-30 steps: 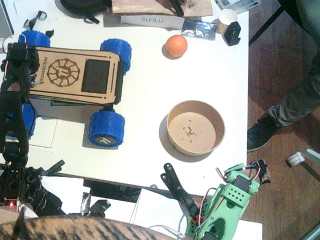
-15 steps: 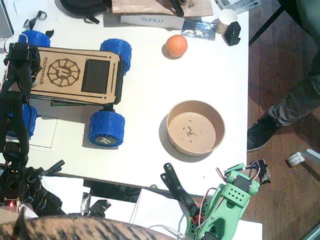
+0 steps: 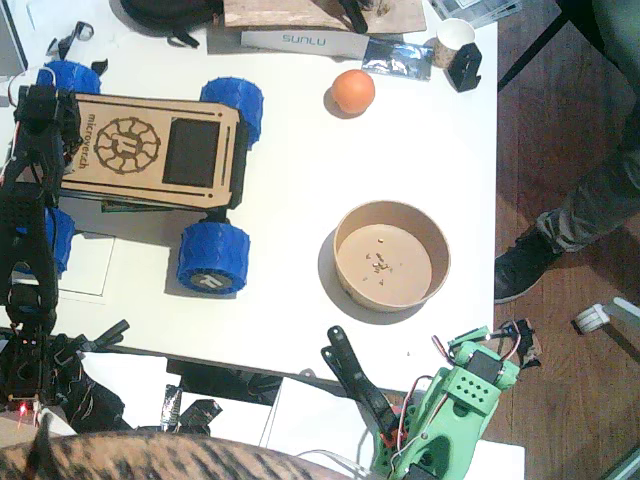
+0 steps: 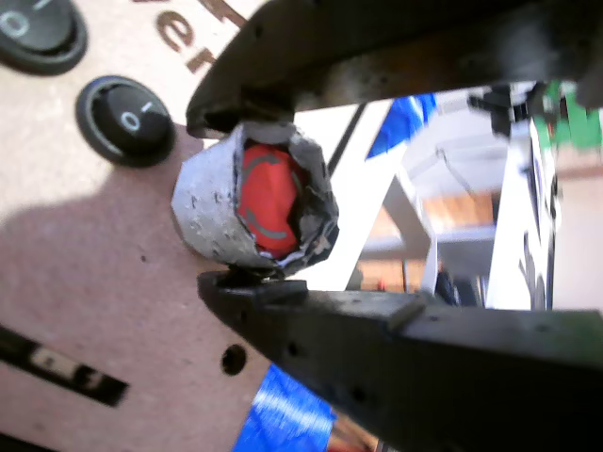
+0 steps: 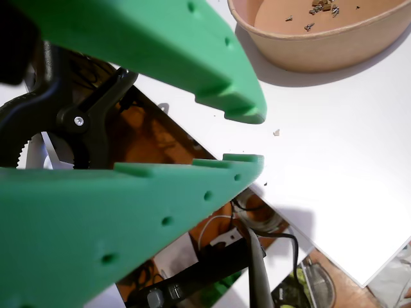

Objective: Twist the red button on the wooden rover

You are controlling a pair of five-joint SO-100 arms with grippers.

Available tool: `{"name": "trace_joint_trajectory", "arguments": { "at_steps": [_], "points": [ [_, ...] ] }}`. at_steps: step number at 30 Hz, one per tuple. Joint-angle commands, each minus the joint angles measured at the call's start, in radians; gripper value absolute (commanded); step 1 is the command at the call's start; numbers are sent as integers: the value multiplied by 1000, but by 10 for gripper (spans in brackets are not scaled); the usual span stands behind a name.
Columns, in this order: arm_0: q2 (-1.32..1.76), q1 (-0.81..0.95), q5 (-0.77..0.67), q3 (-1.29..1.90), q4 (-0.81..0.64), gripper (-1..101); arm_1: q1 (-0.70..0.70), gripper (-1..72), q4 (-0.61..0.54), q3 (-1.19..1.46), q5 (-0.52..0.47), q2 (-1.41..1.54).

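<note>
At rear edge of flat plywood wooden rover (image 3: 150,150) with blue wheels: black left pincer (image 4: 250,198) clamped on tiny round red button (image 4: 267,200) with silvery rim. Near white surface (image 3: 400,150) front edge: green right pincer (image 5: 247,138), jaws narrowly parted, empty.

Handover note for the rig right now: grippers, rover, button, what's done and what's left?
Left gripper: black jaws shut on the red button, at the left end of the wooden rover.
Right gripper: green jaws slightly apart, empty, parked at the near table edge beside the brown bowl.
Done: button gripped.
Left: whether it has been twisted can't be told; twist, then release.
</note>
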Motion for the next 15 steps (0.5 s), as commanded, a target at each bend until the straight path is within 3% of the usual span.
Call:
{"name": "trace_joint_trajectory", "arguments": {
  "at_steps": [1, 15],
  "points": [
    [107, 52, 61, -35, 67, 1, -5, 25, 11, -5, -12, 2],
    [107, 92, 275, -35, 83, 2, -5, 25, 11, -5, -12, 2]
  ]
}}
